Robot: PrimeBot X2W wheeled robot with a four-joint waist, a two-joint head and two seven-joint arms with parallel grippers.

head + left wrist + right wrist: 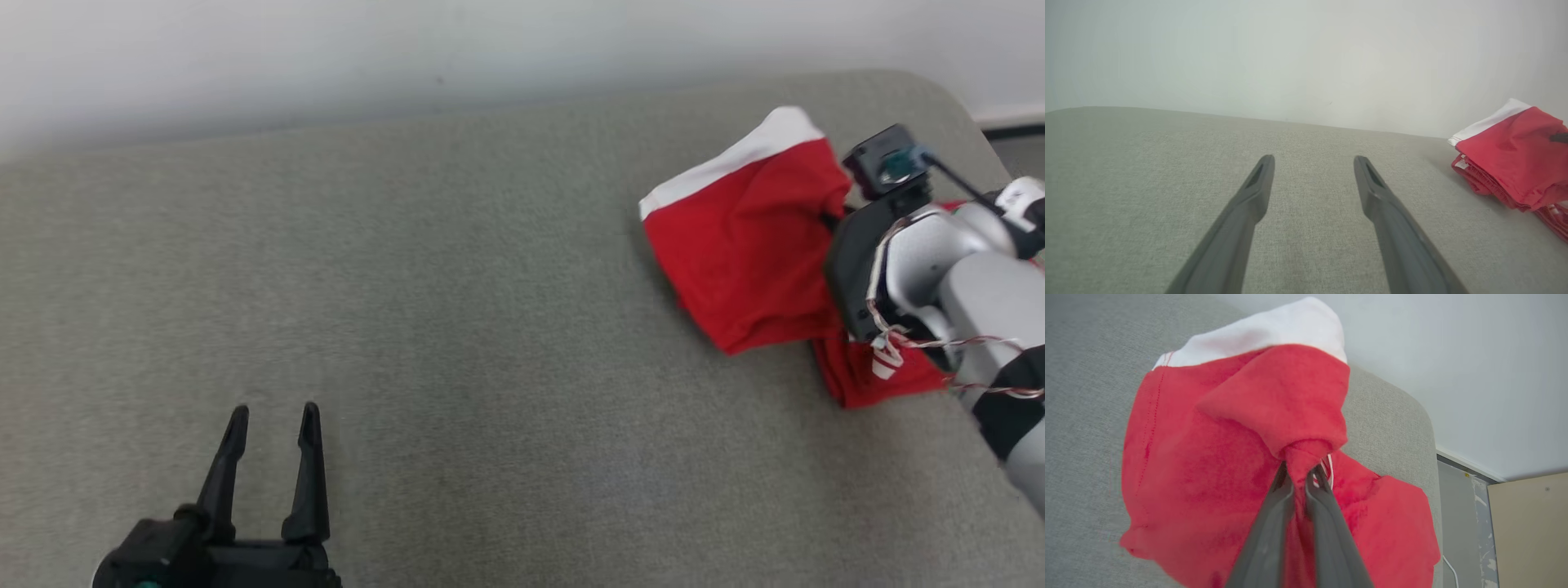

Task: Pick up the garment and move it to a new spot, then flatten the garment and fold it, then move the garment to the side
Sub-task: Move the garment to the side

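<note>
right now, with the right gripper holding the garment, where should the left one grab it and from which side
Likely the left corner of the garment's white band, coming from the robot's left, low over the cushion. That corner juts toward the open left gripper, sits raised on the folds, and lies clear of the red bunch the right gripper pinches.

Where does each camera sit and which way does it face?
Head: on the head, facing down at the cushion; left claw open at lower left, right arm at the garment on the right.
Left wrist: looks along the left claw, across the cushion toward the wall.
Right wrist: looks along the right claw, shut on the garment.
Shared: all show garment and cushion.
</note>
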